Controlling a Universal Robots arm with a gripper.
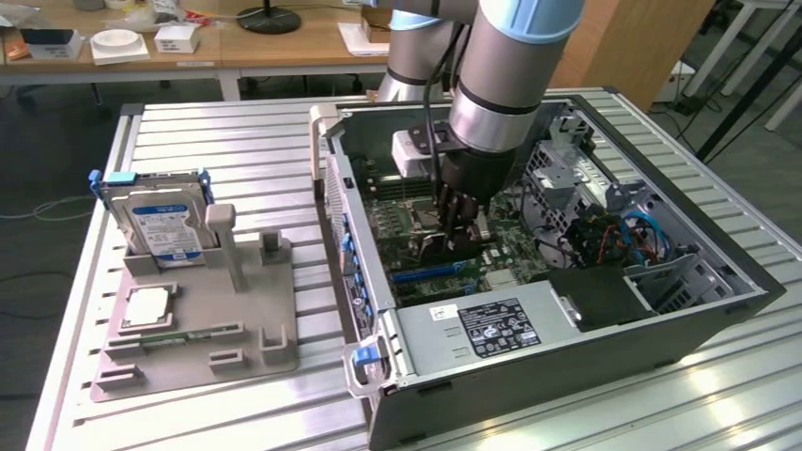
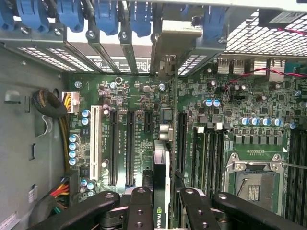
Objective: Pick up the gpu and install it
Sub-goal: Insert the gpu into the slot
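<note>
Black gpu [image 2: 161,182] is in the end effector [image 2: 164,208], inside the case [image 1: 539,395], over the motherboard [image 2: 144,96]. The end effector is opening: fingers [image 2: 139,208] are letting go of the card's 2 flat faces, and it sits edge-on with the connector edge facing the board. Sensible grip, since it left the bottom edge free to go straight down into a slot.

The pale metal bracket [image 2: 168,52] points at the case's rear wall. It lines up with 1 of the rear openings below the blue latches [image 2: 103,17]. My read is that orientation is right for install: bracket to the rear wall, card parallel to the 2 long black slots [image 2: 114,143].

Inside the case, the card sits between those slots and the CPU socket [image 2: 252,184], nearer the slots. The card hides whatever lies directly under it, so I can't tell if the connector has touched or seated.

Outside the case, on the exterior view's left, a grey holder [image 1: 188,348] on the tabletop [image 1: 225,122] keeps the hard drive [image 1: 161,225] upright, well apart from the work.

Status as I judge it: pick done, install not confirmed.
</note>
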